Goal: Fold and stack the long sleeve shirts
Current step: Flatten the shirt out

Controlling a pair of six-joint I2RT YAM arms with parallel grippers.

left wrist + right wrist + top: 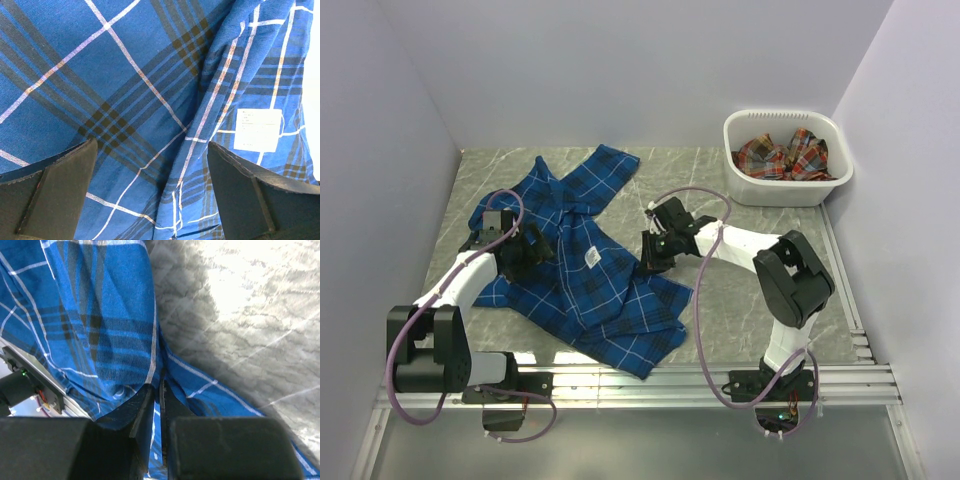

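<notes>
red-orange shirt (780,157) in white basket (790,192); left gripper (151,145) wide; right gripper (159,390) pinching blue shirt (610,300).

I can't read a single word or number from my station. The only printed thing I can find is a white label (257,130), a small rectangle lying flat on a fold of the blue plaid shirt (125,75), at the right of the left wrist view. It carries a few short lines of faint grey print near its top edge, too pale and too small for me to make out any letter or figure. In the top view the same label shows only as a tiny white patch near the middle of the shirt.
</notes>
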